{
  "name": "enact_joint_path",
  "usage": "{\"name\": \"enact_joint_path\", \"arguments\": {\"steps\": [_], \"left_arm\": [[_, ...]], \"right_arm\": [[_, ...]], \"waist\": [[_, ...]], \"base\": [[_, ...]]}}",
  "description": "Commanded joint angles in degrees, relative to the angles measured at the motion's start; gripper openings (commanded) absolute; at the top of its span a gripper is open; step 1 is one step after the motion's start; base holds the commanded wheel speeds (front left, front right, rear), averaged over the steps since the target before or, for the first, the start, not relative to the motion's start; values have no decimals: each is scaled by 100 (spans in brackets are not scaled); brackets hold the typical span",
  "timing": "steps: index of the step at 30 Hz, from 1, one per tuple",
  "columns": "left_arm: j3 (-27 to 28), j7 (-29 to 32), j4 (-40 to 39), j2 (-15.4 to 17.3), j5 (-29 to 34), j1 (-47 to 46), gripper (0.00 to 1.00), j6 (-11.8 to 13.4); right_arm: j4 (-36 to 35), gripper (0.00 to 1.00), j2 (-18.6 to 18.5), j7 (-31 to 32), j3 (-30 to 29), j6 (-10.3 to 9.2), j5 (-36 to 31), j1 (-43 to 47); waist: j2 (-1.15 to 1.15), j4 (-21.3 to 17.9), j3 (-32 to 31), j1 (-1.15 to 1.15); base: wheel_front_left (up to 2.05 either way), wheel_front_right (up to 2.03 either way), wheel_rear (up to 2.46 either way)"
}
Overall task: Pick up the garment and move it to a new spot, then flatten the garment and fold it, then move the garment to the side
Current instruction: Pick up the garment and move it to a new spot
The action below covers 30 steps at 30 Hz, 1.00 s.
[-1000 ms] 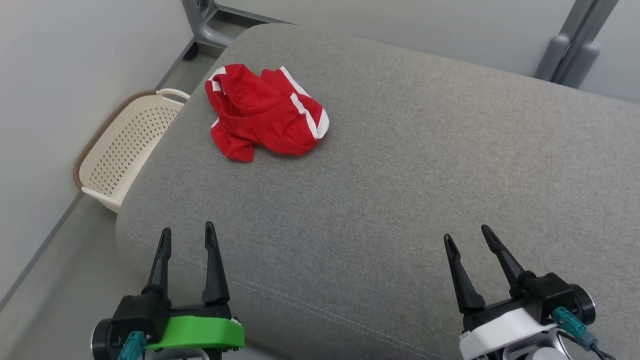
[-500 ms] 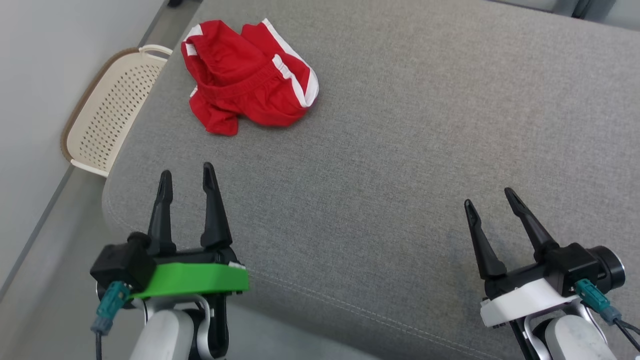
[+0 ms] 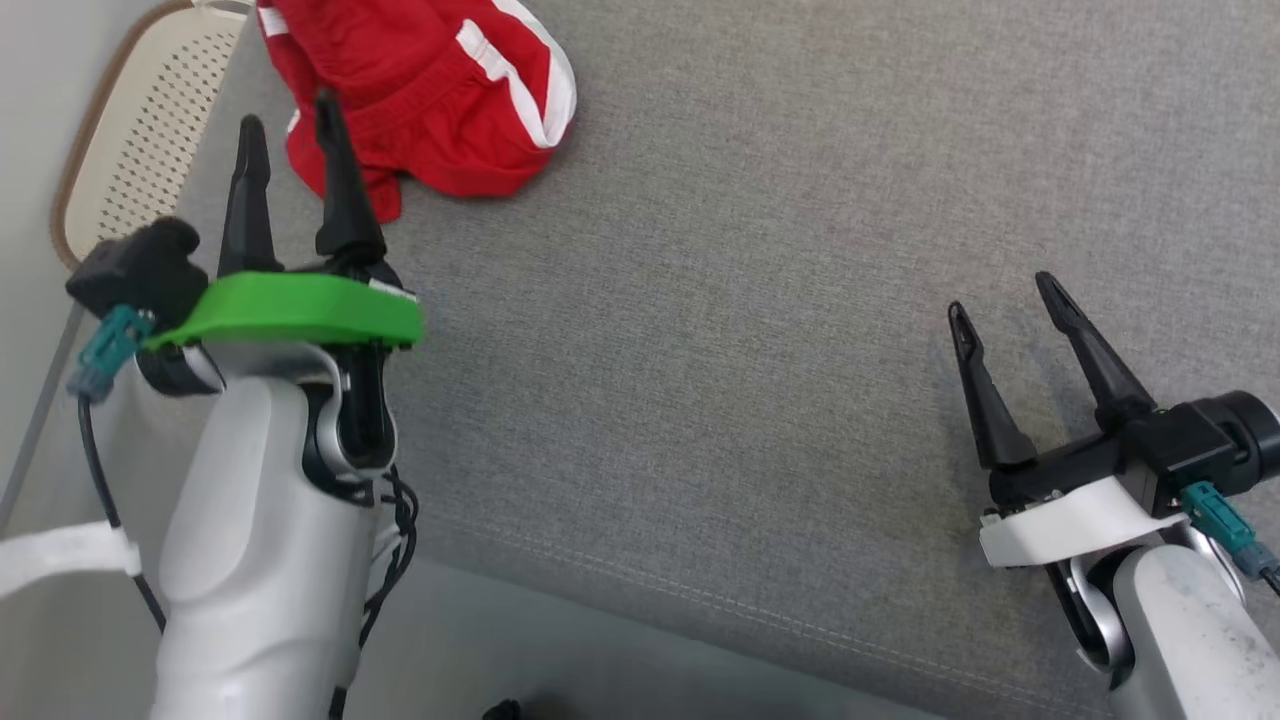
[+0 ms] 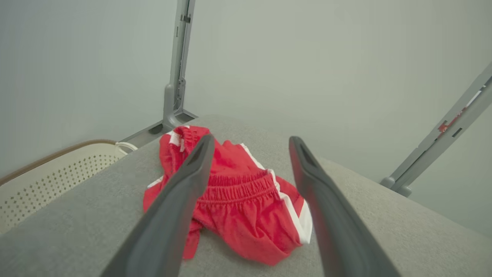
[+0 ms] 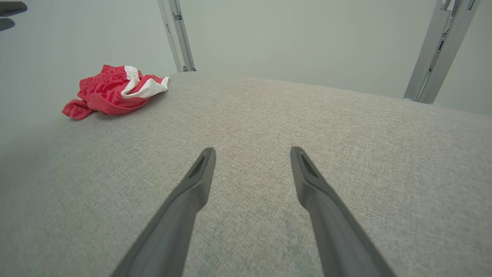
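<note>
Left claw (image 3: pixel 288 108) has surged up to the red shorts (image 3: pixel 430 100), jaws wide and empty, right claw (image 3: pixel 1002 293) open and idle too, so the pickup looks imminent

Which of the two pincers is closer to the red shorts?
The green-mounted left pincer, open just before the red shorts; the white-mounted right pincer stands far off.

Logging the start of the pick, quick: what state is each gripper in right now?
Left gripper: open, holding nothing, fingers pointed at the red shorts.
Right gripper: open, holding nothing, over the grey cushion.
</note>
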Motion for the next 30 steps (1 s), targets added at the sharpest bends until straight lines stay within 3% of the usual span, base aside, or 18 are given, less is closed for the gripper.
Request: {"name": "enact_joint_path", "arguments": {"steps": [1, 6, 9, 16, 19, 23, 29, 30], "left_arm": [[28, 5, 289, -4, -28, -312, 100, -83], [123, 125, 1617, 33, -303, -1306, 100, -364], [220, 577, 2306, 116, -554, -1766, 100, -425], [122, 2084, 3473, 287, -724, -2485, 100, -93], [12, 2563, 3808, 329, -709, -2626, 100, -70], [-108, 2798, 4155, 417, -607, -2708, 100, -26], [-140, 2629, 4553, 478, -574, -2616, 100, -3], [-153, 2578, 4600, 492, -559, -2580, 68, -17]], "right_arm": [[-40, 100, -38, -19, 9, -7, -31, -129], [-82, 100, -65, -20, 41, -8, 0, -324], [-98, 100, -26, -20, 12, -7, 7, -381], [-154, 100, 52, -19, -9, -8, 50, -456], [-166, 100, 77, -19, 45, -8, 78, -523], [-176, 100, 119, -19, 119, -8, 102, -617], [-173, 100, 137, -19, 142, -7, 141, -664], [-167, 100, 138, -20, 142, -7, 147, -657]], "waist": [[0, -275, 411, -1], [0, -517, 663, -1], [0, -641, 745, -1], [0, -815, 834, -1], [0, -889, 859, -1], [0, -999, 866, -1], [0, -1128, 833, -1], [0, -1141, 822, -1]], "base": [[0, 0, 0], [0, 0, 0], [0, 0, 0], [0, 0, 0], [0, 0, 0], [0, 0, 0], [0, 0, 0], [0, 0, 0]]}}
